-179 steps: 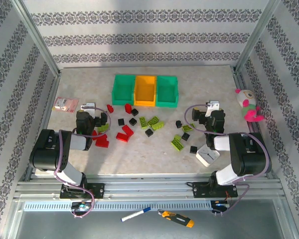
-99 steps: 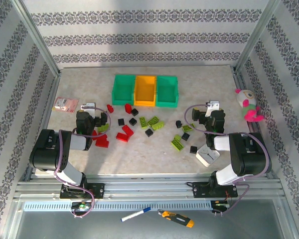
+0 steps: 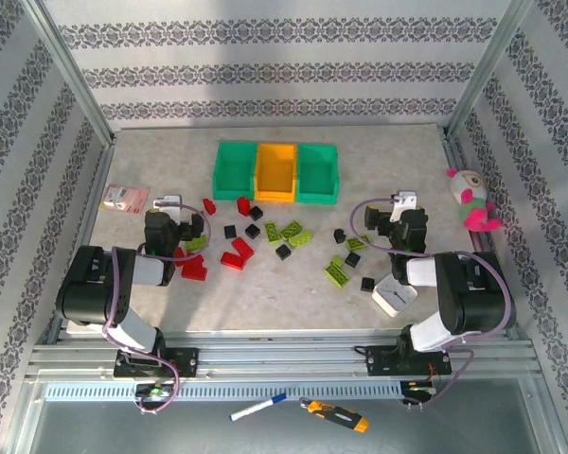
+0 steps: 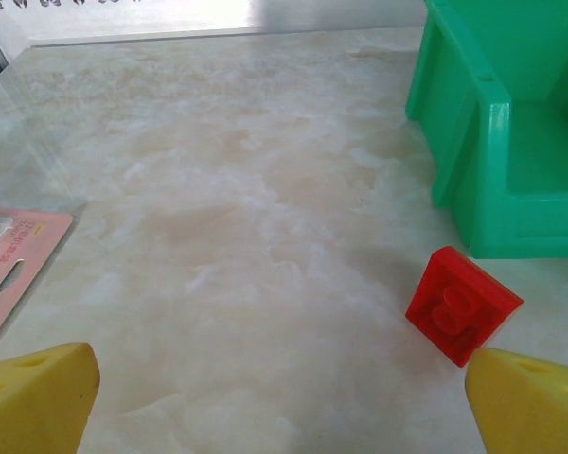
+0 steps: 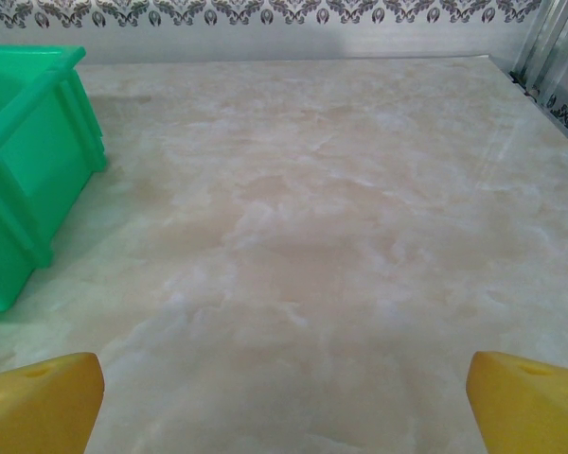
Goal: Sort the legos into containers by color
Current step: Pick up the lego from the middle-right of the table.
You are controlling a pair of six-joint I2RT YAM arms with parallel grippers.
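Observation:
The containers (image 3: 275,172) stand in a row at the back middle of the table, two green bins flanking an orange-yellow one. Red, lime green and black legos lie scattered in front of them: red ones (image 3: 237,253) to the left, lime ones (image 3: 289,232) in the middle, black ones (image 3: 283,252) among them. My left gripper (image 3: 170,219) rests low at the left, open and empty. Between its yellow fingertips (image 4: 38,397) is bare table; a red lego (image 4: 462,305) lies by the right tip, before a green bin (image 4: 511,142). My right gripper (image 3: 398,219) is open over bare table (image 5: 284,407).
A pink card (image 3: 125,198) lies at the far left, and its corner (image 4: 9,265) is in the left wrist view. A white square timer (image 3: 394,293) sits by the right arm. A plush toy (image 3: 473,199) lies at the right edge. Patterned walls and metal posts enclose the table.

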